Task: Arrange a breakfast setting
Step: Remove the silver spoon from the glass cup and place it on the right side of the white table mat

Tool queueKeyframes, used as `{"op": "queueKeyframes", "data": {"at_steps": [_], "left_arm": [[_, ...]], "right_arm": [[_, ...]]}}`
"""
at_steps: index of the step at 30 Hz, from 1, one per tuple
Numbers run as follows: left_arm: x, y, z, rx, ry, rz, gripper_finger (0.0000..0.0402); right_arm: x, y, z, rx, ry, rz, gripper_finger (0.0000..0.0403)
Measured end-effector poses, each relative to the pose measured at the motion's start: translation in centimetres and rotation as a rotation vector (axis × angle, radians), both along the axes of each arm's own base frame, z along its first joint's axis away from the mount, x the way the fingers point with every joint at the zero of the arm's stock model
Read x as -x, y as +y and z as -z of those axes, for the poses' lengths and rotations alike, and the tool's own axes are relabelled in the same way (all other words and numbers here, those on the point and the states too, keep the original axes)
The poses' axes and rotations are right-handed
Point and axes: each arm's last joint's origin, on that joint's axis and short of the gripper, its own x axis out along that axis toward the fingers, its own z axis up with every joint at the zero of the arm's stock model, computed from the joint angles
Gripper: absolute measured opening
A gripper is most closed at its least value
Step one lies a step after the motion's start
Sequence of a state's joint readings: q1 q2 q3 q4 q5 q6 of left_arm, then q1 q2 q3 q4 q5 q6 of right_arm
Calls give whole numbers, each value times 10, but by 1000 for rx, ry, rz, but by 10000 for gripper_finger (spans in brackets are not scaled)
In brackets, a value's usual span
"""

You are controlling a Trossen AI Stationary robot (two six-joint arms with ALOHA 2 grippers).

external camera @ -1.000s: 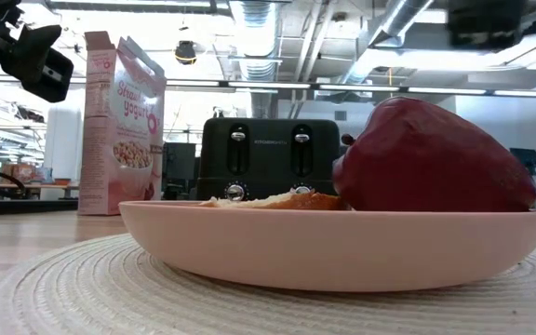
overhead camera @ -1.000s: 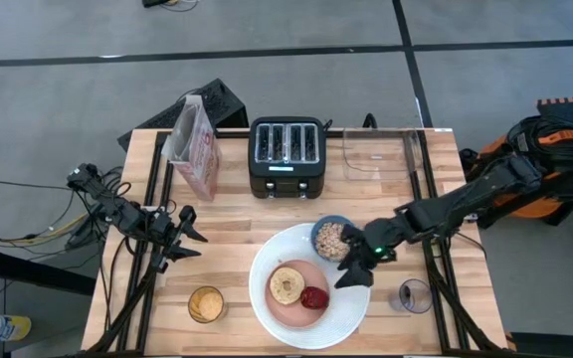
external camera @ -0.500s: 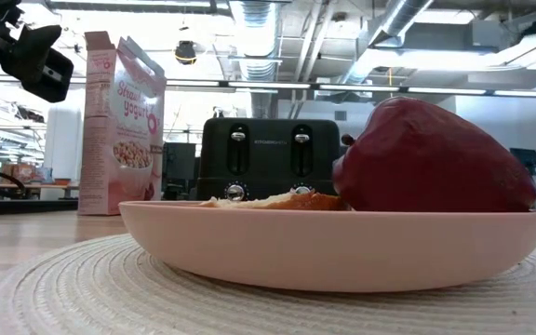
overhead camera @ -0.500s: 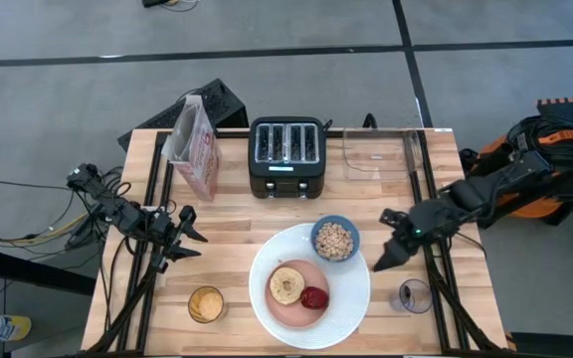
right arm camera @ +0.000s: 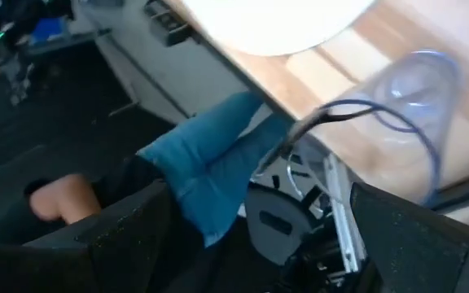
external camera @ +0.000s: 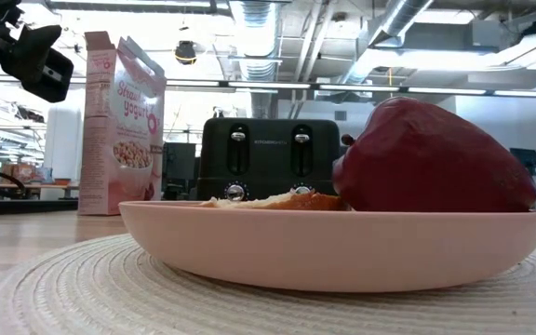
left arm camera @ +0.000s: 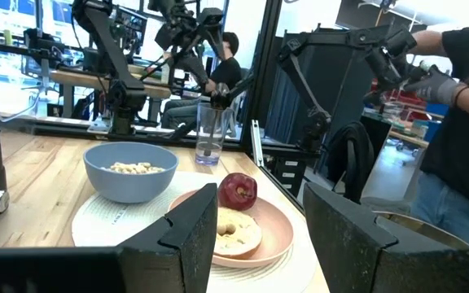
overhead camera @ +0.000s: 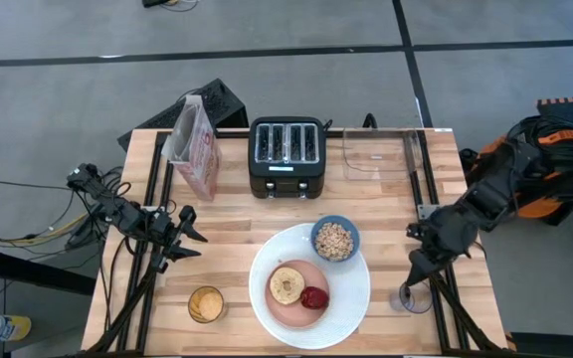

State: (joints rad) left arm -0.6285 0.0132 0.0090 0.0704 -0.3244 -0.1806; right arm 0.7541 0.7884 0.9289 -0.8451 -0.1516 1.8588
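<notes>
One wooden table [overhead camera: 237, 234] holds everything. At its back stand a black toaster [overhead camera: 286, 157], a cereal box [overhead camera: 193, 145] and a clear tray [overhead camera: 380, 154].

Next in size is the large round white plate [overhead camera: 344, 303], near the front middle of the table. On it sits the smaller pink plate [overhead camera: 285, 308]. The toasted bagel half [overhead camera: 286, 285] lies on the pink plate, and the small red fruit [overhead camera: 314, 297] sits right beside it, touching it. In the low view the fruit looks huge (the camera is very close to it).

The small blue bowl [overhead camera: 335, 240] is full of cereal and rests on the back edge of the white plate. A glass of orange juice [overhead camera: 205, 304] stands to the left of the white plate. A clear glass [overhead camera: 411, 296] stands to the right, near the table edge, with something thin and dark inside it.

The right gripper [overhead camera: 416, 270] hangs just above that clear glass. Its jaws are spread apart and hold nothing.

The left gripper [overhead camera: 189, 237] waits over the left side of the table, well apart from the plates. Its jaws are only partly open and hold nothing.
</notes>
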Motion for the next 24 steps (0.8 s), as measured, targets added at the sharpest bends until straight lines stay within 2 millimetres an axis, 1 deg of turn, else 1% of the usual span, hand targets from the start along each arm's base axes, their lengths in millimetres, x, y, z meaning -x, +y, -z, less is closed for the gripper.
{"op": "queueKeyframes", "data": {"at_steps": [3, 10, 15, 21, 24], "left_arm": [[0, 0, 0, 0, 0, 0, 169], [0, 0, 0, 0, 0, 0, 169], [0, 0, 0, 0, 0, 0, 169], [0, 0, 0, 0, 0, 0, 169], [0, 0, 0, 0, 0, 0, 169]], "right_arm": [[2, 5, 3, 22, 41, 55, 400], [-4, 25, 15, 55, 149, 123, 400], [-8, 34, 21, 76, 188, 188, 400], [-16, 44, 32, 117, 237, 206, 399], [-18, 48, 35, 121, 255, 203, 388]]}}
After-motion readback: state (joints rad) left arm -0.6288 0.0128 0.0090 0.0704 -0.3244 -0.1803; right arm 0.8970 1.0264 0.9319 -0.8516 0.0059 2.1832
